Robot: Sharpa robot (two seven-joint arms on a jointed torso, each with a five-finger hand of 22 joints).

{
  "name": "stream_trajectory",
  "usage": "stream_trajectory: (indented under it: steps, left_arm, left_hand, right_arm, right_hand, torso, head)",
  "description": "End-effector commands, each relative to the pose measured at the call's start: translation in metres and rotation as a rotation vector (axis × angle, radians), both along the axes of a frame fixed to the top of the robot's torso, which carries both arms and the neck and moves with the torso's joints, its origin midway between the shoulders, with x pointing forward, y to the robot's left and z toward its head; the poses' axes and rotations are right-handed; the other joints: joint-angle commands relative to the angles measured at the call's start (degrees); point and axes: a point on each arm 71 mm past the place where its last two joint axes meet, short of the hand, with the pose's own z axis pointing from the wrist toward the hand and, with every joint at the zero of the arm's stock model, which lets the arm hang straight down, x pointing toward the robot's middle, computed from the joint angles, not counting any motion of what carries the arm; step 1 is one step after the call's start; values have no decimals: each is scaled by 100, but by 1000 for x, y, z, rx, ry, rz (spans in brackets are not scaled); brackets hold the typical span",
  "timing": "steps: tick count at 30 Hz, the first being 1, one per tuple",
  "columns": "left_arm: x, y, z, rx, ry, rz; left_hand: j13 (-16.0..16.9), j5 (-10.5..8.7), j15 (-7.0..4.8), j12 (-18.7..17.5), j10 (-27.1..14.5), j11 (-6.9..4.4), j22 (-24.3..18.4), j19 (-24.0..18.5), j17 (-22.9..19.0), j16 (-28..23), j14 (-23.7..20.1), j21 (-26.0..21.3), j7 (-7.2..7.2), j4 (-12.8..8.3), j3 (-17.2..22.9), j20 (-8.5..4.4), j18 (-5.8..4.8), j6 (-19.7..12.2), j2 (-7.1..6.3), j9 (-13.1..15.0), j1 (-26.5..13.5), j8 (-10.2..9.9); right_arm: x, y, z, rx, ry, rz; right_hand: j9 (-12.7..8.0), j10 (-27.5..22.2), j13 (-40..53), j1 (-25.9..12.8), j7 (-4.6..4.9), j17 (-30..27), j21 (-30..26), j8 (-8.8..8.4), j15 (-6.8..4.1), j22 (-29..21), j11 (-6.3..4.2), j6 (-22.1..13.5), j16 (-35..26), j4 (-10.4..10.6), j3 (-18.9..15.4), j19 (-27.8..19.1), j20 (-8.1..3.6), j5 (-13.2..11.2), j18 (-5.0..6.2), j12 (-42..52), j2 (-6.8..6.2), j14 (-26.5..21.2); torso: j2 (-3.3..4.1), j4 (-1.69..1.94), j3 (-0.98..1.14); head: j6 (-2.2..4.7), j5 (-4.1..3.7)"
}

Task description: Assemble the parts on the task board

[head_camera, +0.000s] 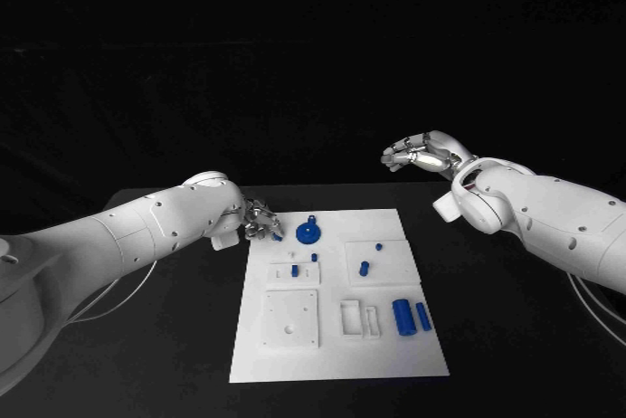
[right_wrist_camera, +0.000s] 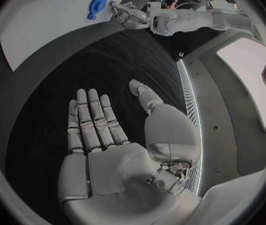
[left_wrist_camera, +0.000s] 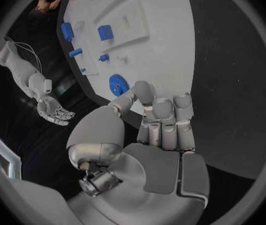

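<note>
A: Head view first: where is everything?
B: The white task board point(head_camera: 336, 296) lies mid-table. The left hand point(head_camera: 257, 224) sits at the board's 10 o'clock corner, fingers bent down at its edge, with a small blue piece held at the fingertips. A blue gear-like round part point(head_camera: 309, 232) lies on the board just at 3 o'clock of that hand. The right hand point(head_camera: 420, 153) hangs well off the board, out at 1 o'clock over the black table point(head_camera: 522, 346), fingers loosely curled and empty.
A: Other parts?
B: Two blue cylinders point(head_camera: 412, 317) stand side by side at the board's 4 o'clock; small blue pegs point(head_camera: 366, 267) sit in the white fixtures near the centre.
A: Left wrist view?
B: The left hand point(left_wrist_camera: 161, 125) has fingers together, thumb apart, gripping the small blue piece; the fingertips point(left_wrist_camera: 144, 91) are just beside the round part point(left_wrist_camera: 118, 84).
A: Right wrist view?
B: The right hand point(right_wrist_camera: 117, 145) is flat, fingers straight, spread and empty over bare table, the board point(right_wrist_camera: 45, 25) far beyond
</note>
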Motion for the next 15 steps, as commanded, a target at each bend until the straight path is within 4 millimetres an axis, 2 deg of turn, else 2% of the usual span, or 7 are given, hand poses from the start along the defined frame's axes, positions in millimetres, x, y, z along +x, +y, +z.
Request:
stream_trajectory:
  steps: [1,7,8,9,15]
  left_arm:
    - [-1,1,0,-35,-17,19]
    - [-7,6,3,-74,-64,49]
    - [-8,6,4,-78,-71,52]
    - [-9,7,4,-85,-77,57]
    - [-24,9,7,-125,-91,65]
  left_hand:
    - [-7,11,-21,37,72,-9,16,64,23,53,44,30,-32,-5,62,-639,-118,86,51,97,103,55]
    - [-10,39,-54,98,120,-44,44,126,66,136,98,72,-67,-84,128,-663,-109,158,11,115,123,96]
    - [-7,46,-77,106,107,-80,49,146,64,132,98,82,-108,-96,125,-668,-108,321,-27,149,109,183]
    - [-3,48,-97,117,102,-97,50,158,64,131,103,84,-124,-104,134,-673,-105,351,-34,151,101,194]
    - [9,68,-130,152,96,-128,52,195,66,136,126,89,-155,-117,158,-687,-100,423,-51,157,75,223]
  right_arm:
    - [0,0,0,3,-3,9]
    - [0,-3,0,3,-2,4]
    - [0,-3,0,3,-2,3]
    - [0,-4,0,3,-2,1]
    - [0,-6,0,3,-1,-3]
  right_hand:
    - [-6,36,-7,-37,198,-7,-38,-2,8,7,0,-47,-31,9,-26,-33,6,35,-62,-40,2,-39]
    - [-7,36,-7,-41,199,-8,-39,-2,9,8,0,-49,-31,11,-27,-34,7,37,-61,-42,3,-40]
    - [-7,36,-7,-44,199,-9,-40,-2,9,8,1,-49,-31,14,-27,-34,7,39,-61,-43,5,-40]
    - [-8,37,-7,-49,199,-10,-42,-2,9,9,1,-50,-31,19,-28,-35,8,44,-60,-44,9,-40]
    - [-9,38,-7,-56,200,-12,-43,-2,9,11,1,-52,-31,25,-28,-35,9,51,-59,-47,13,-40]
  torso:
    - [1,3,6]
    - [-5,9,9]
    - [-8,13,10]
    - [-8,13,8]
    - [-27,42,9]
  head:
    - [-2,-2]
    - [7,3]
    - [11,3]
    - [14,6]
    - [13,11]
